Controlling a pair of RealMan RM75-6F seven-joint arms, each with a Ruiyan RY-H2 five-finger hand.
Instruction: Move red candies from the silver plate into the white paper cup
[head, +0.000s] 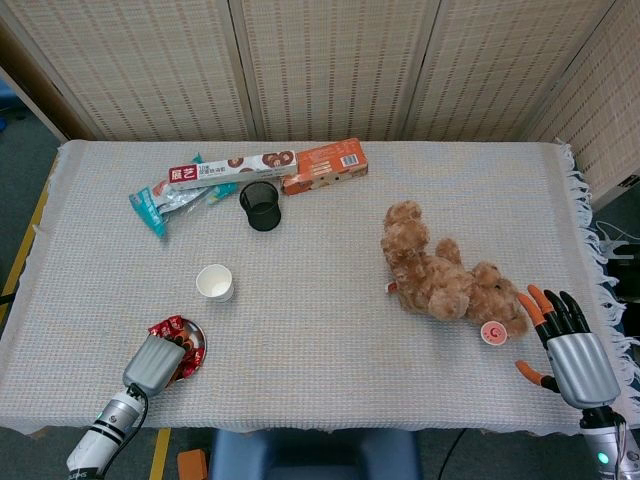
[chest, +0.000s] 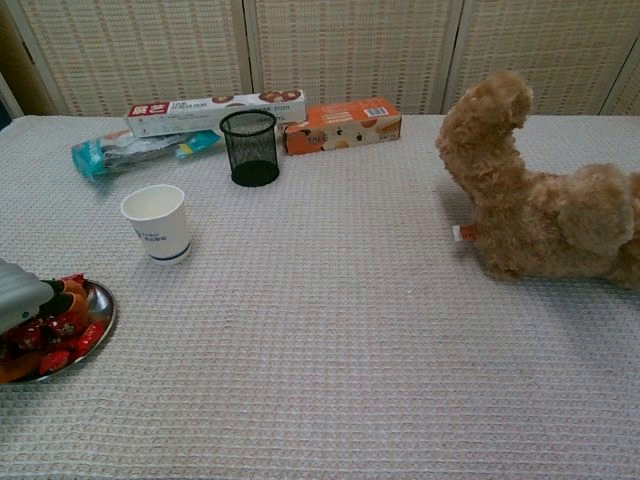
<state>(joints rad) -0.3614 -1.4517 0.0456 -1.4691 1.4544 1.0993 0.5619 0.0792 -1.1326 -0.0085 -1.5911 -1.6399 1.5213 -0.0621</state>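
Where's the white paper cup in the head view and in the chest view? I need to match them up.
Head view: the cup stands left of centre, up and right of the silver plate.
Chest view: the cup is at upper left, above the plate.
Shared landmark: the black mesh pot, behind the cup and to its right in both.

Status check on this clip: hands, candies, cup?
Left hand down in red candies on silver plate, grip unclear. Right hand open, idle. White paper cup upright; path clear.
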